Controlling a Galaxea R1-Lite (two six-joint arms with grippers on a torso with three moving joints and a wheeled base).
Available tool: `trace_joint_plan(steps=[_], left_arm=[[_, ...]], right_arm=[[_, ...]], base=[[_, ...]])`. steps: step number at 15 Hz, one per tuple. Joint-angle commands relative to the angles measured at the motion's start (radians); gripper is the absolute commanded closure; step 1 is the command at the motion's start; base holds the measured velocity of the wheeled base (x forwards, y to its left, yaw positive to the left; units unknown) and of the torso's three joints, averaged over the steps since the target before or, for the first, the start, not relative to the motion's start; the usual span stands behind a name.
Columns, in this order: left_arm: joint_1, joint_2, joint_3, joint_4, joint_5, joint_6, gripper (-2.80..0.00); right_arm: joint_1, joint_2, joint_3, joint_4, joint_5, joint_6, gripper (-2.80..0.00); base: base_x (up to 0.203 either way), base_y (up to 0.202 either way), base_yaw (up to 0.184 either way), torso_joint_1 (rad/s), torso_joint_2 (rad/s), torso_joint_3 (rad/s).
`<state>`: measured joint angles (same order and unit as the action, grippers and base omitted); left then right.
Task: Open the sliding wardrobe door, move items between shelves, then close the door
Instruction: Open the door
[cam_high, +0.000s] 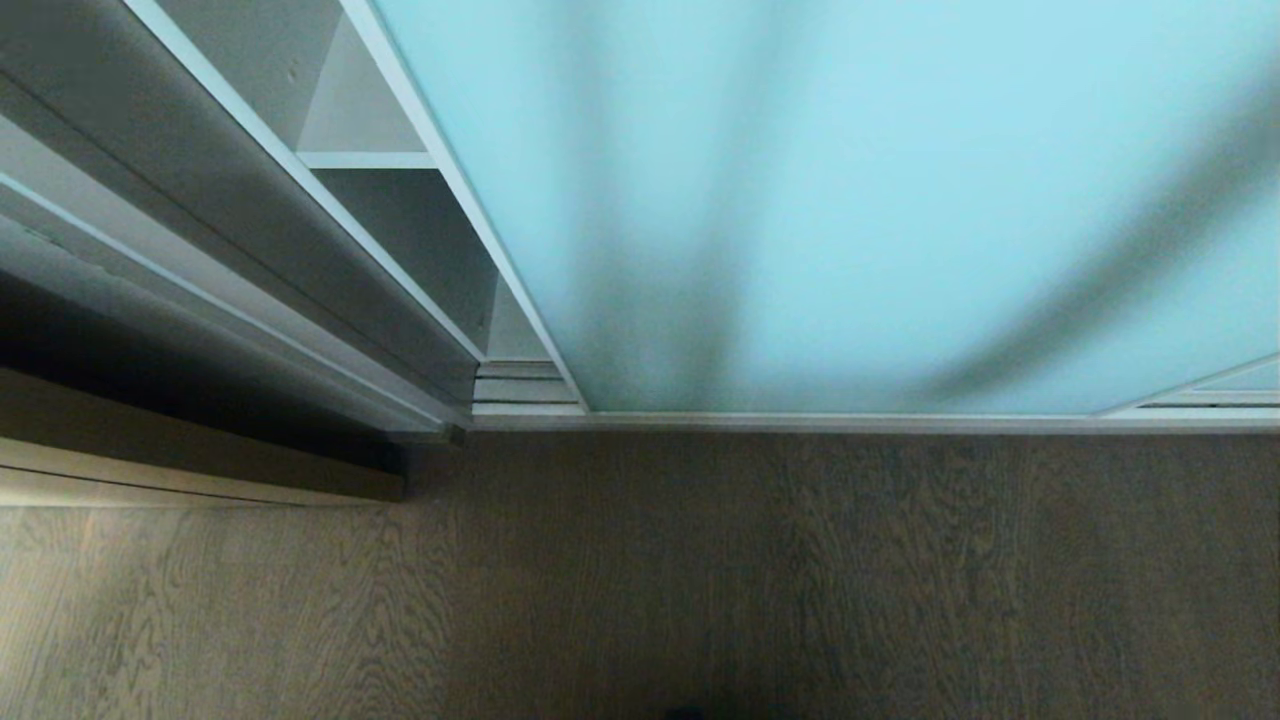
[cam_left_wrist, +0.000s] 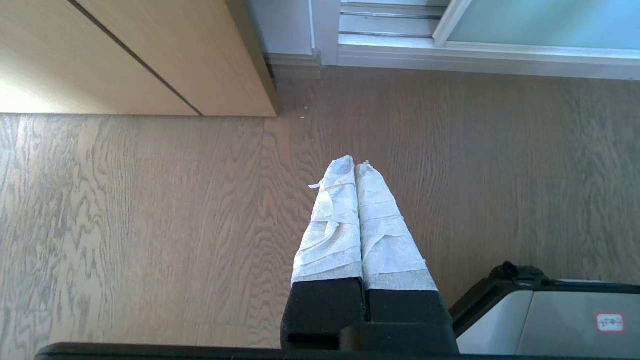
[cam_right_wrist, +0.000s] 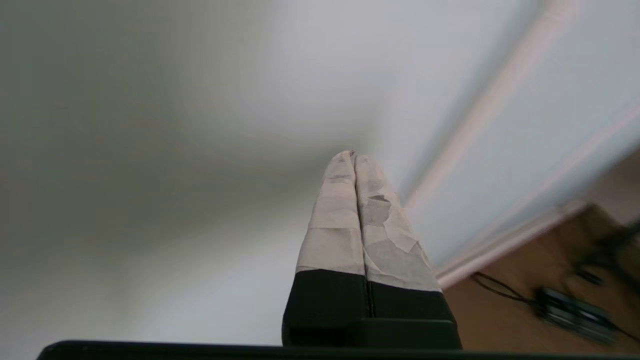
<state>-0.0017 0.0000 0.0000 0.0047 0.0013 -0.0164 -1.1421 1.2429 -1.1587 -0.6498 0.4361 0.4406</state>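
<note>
Door (cam_high: 850, 200) nearly shut, its frame edge beside a narrow gap showing shelves (cam_high: 365, 159). Right gripper (cam_right_wrist: 354, 155) pressed together, empty, near a pale wall. Hook that edge; push sideways. Left gripper (cam_left_wrist: 355, 165) closed, parked over floor (cam_left_wrist: 150, 225).

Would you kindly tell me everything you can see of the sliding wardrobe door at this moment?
The sliding wardrobe door is a tall, wide panel of frosted pale aqua-blue glass in a thin silvery-white metal frame. It stands upright on the bottom track at the edge of the wood floor. It is slid partly aside: to its left a narrow gap shows the white interior and one white shelf. Soft dark shadows fall across the glass. In the head view neither gripper touches it.
</note>
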Motion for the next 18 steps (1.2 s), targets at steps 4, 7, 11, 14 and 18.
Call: trace_joint_plan(steps=[4,7,11,14,18], left_arm=[[0.000,0.002,0.002,0.000,0.000,-0.001,0.00],[0.000,0.001,0.002,0.000,0.000,-0.001,0.00],[0.000,0.000,0.002,0.000,0.000,-0.001,0.00],[0.000,0.000,0.001,0.000,0.000,-0.001,0.00],[0.000,0.001,0.002,0.000,0.000,-0.001,0.00]], right_arm=[[0.012,-0.172,0.002,0.172,0.108,0.059,0.00],[0.012,-0.213,0.001,0.231,0.140,0.064,0.00],[0.012,-0.225,0.002,0.264,0.170,0.034,0.00],[0.092,-0.273,0.000,0.329,0.155,-0.053,0.00],[0.466,-0.337,-0.027,0.469,-0.102,-0.236,0.00]], base=[[0.000,0.000,0.000,0.000,0.00,0.000],[0.000,0.000,0.000,0.000,0.00,0.000],[0.000,0.000,0.000,0.000,0.00,0.000],[0.000,0.000,0.000,0.000,0.00,0.000],[0.000,0.000,0.000,0.000,0.00,0.000]])
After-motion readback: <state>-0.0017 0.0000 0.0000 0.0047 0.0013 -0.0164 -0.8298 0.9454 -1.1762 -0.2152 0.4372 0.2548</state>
